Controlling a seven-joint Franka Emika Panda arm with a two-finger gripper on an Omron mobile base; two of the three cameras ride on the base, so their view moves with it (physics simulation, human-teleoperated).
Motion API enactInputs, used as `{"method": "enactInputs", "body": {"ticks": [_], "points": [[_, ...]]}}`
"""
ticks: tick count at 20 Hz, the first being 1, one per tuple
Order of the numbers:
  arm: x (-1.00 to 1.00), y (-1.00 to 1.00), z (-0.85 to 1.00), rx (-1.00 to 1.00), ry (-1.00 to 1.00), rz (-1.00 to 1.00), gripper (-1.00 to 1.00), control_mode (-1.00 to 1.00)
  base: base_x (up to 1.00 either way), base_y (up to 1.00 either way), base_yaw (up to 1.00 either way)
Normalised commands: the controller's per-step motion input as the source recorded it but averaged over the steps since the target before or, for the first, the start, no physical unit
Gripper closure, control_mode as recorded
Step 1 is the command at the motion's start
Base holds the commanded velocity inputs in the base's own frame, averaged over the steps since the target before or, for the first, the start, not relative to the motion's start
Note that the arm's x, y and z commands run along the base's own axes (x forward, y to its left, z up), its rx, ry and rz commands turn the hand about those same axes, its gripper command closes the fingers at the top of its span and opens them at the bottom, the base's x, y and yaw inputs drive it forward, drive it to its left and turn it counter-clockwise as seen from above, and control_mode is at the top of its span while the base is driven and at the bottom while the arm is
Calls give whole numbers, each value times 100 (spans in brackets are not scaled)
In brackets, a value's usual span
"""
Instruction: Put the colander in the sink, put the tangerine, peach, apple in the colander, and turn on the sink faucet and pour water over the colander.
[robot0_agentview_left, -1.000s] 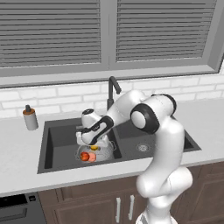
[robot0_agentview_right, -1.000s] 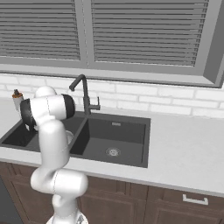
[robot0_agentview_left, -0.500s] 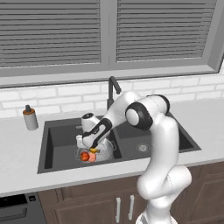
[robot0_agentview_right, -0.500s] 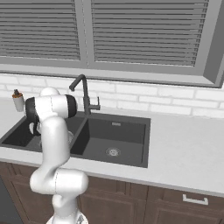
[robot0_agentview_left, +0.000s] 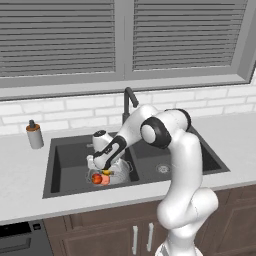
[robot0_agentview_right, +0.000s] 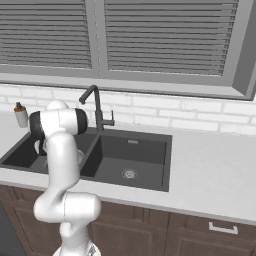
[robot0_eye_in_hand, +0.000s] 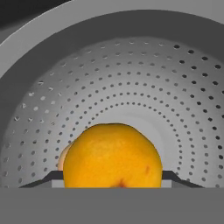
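Left base view shows the white arm bent forward from the lower right, its forearm sloping down and left into the left basin of the dark sink (robot0_agentview_left: 65, 170), with the gripper (robot0_agentview_left: 102, 169) pointed down just over the colander (robot0_agentview_left: 121, 171). The colander sits on the floor of that left basin, close to the divider between the 2 basins. Inside it lie the red apple (robot0_agentview_left: 96, 178) and the pinkish peach (robot0_agentview_left: 105, 180), touching side by side toward the near wall. Hand view looks straight into the perforated bowl (robot0_eye_in_hand: 131, 83), and the tangerine (robot0_eye_in_hand: 112, 155) sits between the 2 dark fingertips (robot0_eye_in_hand: 52, 177), which flank it on either side; the jaws are pinching the tangerine, part-way spread around its width. A sliver of pale fruit peeks out behind the tangerine's left edge. The sink faucet (robot0_agentview_left: 129, 102) stands behind the divider, just behind the forearm. The soap bottle (robot0_agentview_left: 34, 134) stands on the counter well to the left of the sink. Right base view has the arm's upper links in front of the left basin, while the right basin (robot0_agentview_right: 131, 157) lies open with its steel drain (robot0_agentview_right: 129, 173) bare.
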Motion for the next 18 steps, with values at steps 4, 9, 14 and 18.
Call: {"method": "enactInputs", "body": {"ticks": [4, 9, 14, 18], "points": [[0, 0, 0, 0, 0, 0, -100, -100, 0, 0, 0], [0, 0, 0, 0, 0, 0, -100, -100, 0, 0, 0], [0, 0, 18, 0, 0, 1, -100, -100, 0, 0, 0], [0, 0, 51, 0, 0, 0, -100, -100, 0, 0, 0]]}}
